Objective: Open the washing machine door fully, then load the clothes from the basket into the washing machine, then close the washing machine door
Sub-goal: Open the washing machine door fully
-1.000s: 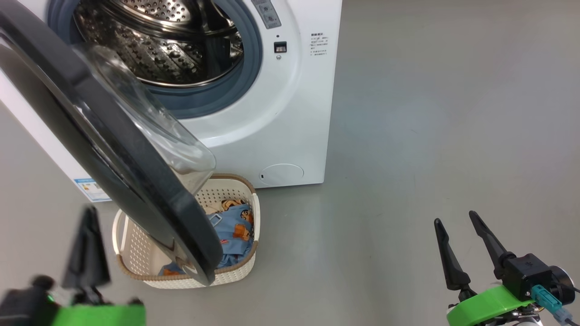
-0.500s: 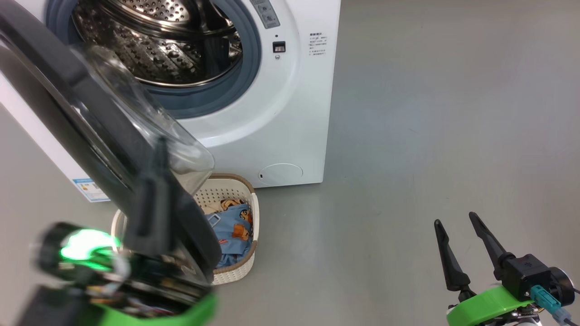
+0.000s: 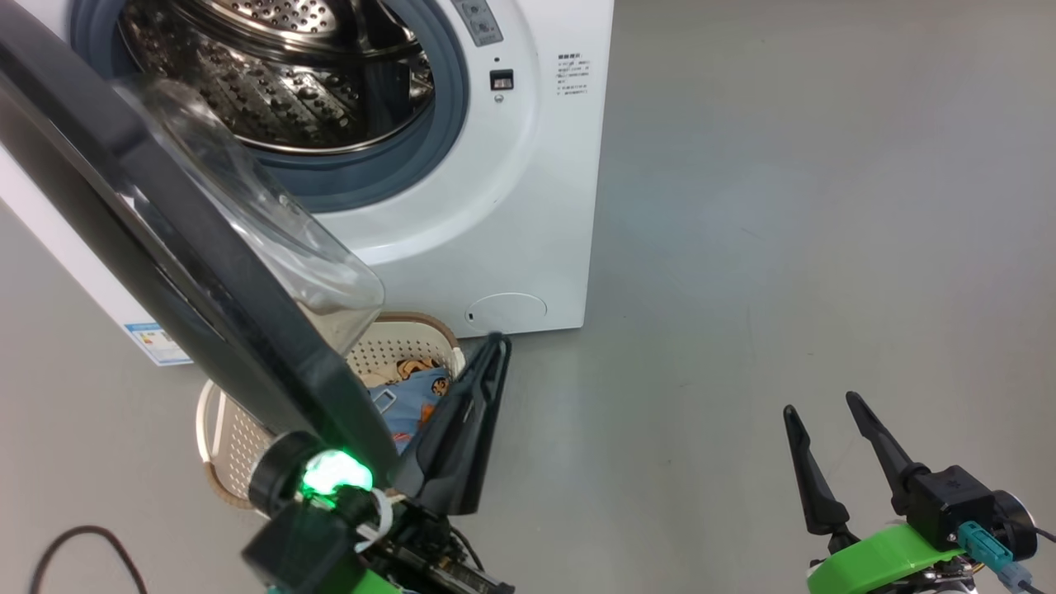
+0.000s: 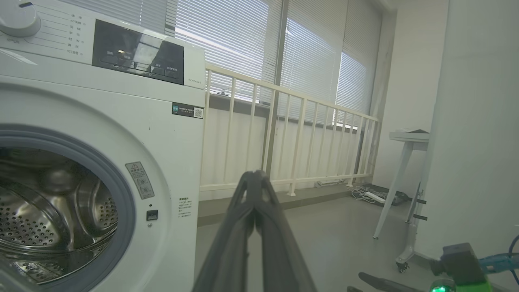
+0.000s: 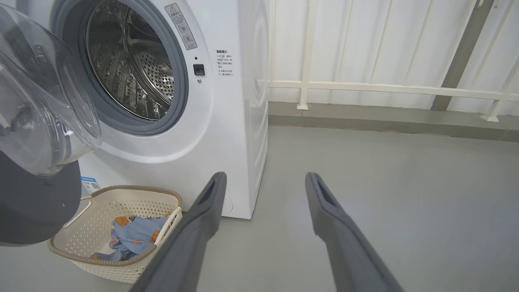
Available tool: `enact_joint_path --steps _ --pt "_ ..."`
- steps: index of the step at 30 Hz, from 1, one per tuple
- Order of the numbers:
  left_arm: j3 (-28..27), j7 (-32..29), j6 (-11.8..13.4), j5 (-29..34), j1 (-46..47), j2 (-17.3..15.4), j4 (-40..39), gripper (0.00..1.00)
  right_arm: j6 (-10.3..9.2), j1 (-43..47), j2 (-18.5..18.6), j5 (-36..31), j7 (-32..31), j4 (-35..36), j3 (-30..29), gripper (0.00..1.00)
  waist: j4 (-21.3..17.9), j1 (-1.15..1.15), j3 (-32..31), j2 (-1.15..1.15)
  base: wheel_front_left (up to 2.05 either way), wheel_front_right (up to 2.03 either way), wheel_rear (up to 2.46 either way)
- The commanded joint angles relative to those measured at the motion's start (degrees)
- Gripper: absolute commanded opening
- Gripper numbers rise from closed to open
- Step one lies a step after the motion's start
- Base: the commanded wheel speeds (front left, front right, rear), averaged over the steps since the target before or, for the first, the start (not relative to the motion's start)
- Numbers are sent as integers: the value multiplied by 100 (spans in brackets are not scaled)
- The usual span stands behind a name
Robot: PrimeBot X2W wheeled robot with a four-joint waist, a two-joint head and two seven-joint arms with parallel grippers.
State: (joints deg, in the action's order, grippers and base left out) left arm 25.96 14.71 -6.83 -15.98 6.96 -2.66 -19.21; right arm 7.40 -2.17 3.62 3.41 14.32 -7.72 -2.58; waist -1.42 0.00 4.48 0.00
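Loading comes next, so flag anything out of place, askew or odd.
The washing machine door juts out over one end of the basket, which could crowd a reach for the clothes. Nothing looks spilled or damaged.

a smooth grey floor takes the right half of the frame. on it, at upper left, stands the washing machine; the basket sits just before it at lower left — a thin black cable loops in the bottom-left corner.
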Motion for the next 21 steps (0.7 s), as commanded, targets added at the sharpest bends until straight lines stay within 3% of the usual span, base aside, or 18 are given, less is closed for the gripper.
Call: enact_joint_path --steps 1,21 --pt "-148 29 -20 -20 31 -21 -52 0 9 -135 8 80 68 102 164 100 4 0 15 0 0 0 0" --pt "-378 29 4 -94 -246 -21 1347 0 9 -204 73 179 68 29 258 100 16 0 137 0 0 0 0"
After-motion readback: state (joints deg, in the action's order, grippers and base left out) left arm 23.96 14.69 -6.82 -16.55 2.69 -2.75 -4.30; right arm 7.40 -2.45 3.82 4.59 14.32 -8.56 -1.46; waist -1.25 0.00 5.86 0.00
